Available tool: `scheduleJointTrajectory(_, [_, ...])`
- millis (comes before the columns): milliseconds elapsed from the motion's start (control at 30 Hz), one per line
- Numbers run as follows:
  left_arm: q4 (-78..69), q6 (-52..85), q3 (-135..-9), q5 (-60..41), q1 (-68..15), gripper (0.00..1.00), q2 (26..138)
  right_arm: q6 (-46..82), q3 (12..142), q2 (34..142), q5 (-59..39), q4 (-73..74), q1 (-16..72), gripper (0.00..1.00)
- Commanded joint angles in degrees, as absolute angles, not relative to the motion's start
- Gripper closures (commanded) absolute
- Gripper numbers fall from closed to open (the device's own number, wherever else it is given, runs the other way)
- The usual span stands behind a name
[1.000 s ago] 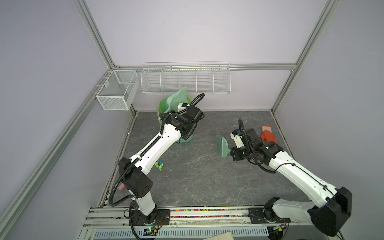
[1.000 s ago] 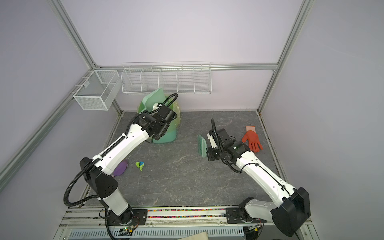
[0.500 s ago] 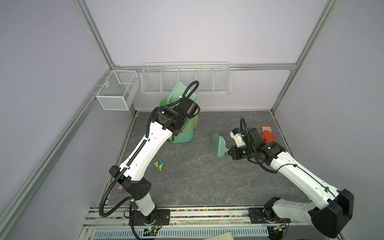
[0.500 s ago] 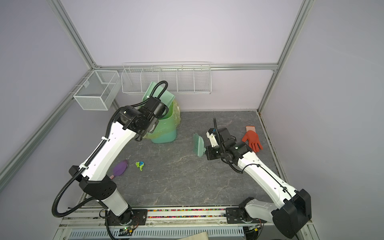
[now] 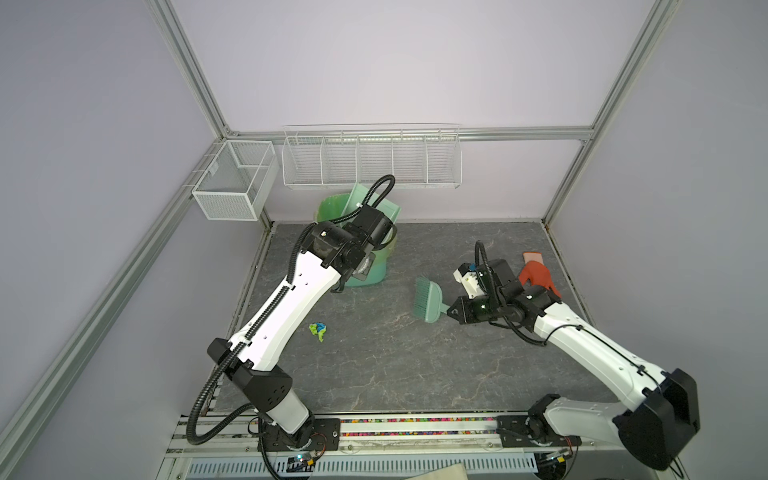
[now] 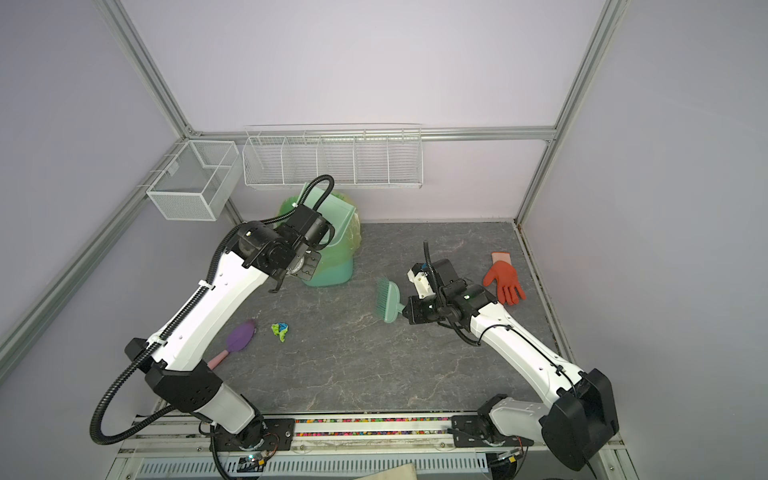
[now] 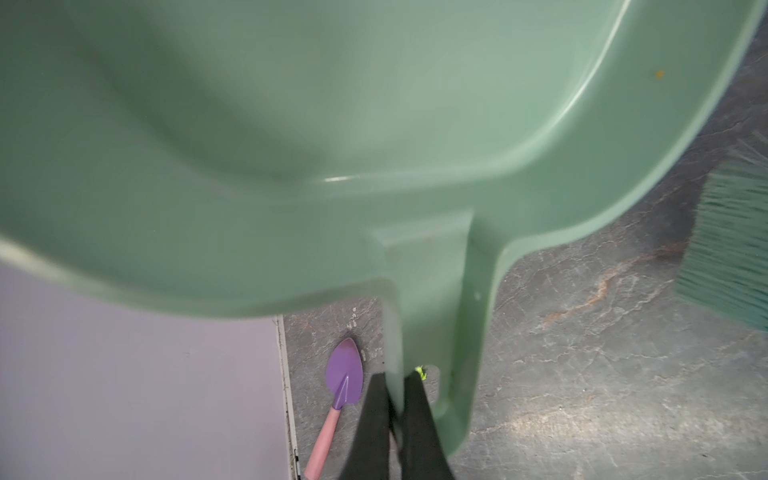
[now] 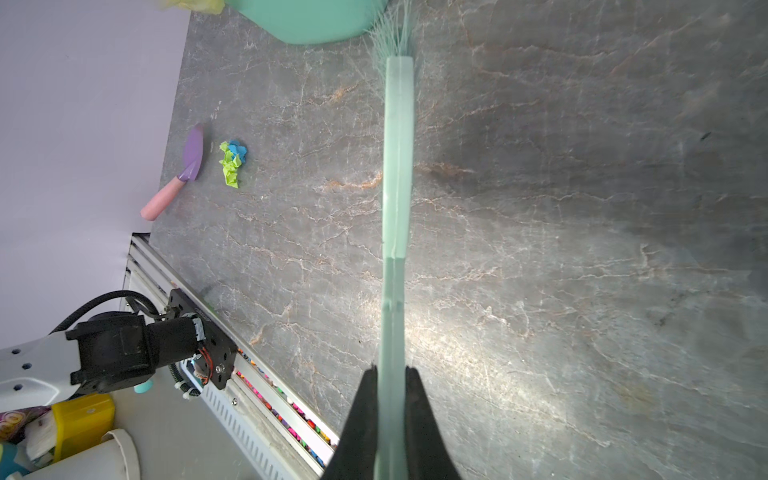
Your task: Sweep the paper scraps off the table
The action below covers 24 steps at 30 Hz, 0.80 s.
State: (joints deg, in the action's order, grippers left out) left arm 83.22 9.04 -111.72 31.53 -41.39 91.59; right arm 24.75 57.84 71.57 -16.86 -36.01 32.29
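right hand (image 8: 390,370) clamps flat plastic brush (image 8: 399,166) | paper scraps (image 8: 232,160) crumpled | table (image 8: 582,249) veined

Left gripper (image 7: 394,376) clamps green dustpan (image 7: 291,124) handle; beyond it, table (image 7: 582,374), purple trowel (image 7: 344,380), teal brush (image 7: 731,249) bristles.

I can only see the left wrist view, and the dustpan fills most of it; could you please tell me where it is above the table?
Observer: The left gripper holds the dustpan tilted steeply over the mouth of the green bin.
Operator: Thanks. Are any scraps left?
Observer: Yes, a clump of blue and lime paper scraps lies on the table beside a purple trowel.
Operator: And the brush?
Observer: The right gripper is shut on the handle of the brush, right of the bin and well apart from the clump.
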Motion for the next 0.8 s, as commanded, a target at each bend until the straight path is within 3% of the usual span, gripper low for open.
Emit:
scheduleJointTrajectory(0, [82.14,12.12,-109.40,27.83,-41.49,1.00,88.66,28.25,56.31,70.92,-21.61,-31.40,32.28,0.93])
scheduleJointTrajectory(300, [79.10,12.87,-105.25,24.89,-41.55,1.00,85.95,34.46,56.66,73.63,-24.29,-23.89,38.17,0.93])
scheduleJointTrajectory(767, [78.05,13.11,-102.10,22.02,-41.49,1.00,84.58,44.33,65.14,86.75,-27.67,-10.75,48.90,0.93])
